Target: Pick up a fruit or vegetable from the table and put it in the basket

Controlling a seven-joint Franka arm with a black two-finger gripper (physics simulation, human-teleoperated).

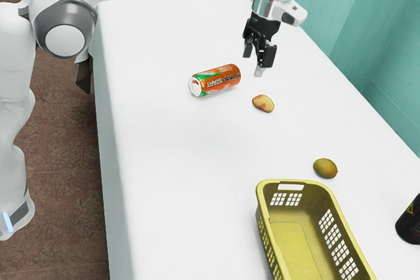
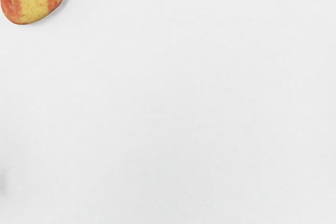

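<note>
Black two-finger gripper (image 1: 256,60) wide, empty, above white table (image 1: 177,155). Near it, lower: yellow, red-blotched oval produce (image 1: 263,103). Farther: smooth green-brown oval fruit (image 1: 325,168), then yellow perforated plastic basket (image 1: 265,214). Approach stage, probably; next calls for centring over the blotched piece, descending, closing.

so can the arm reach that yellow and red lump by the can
Probably yes: the open claw hangs close by, the can lies aside, and nothing seems to block the way to the lump.
</note>
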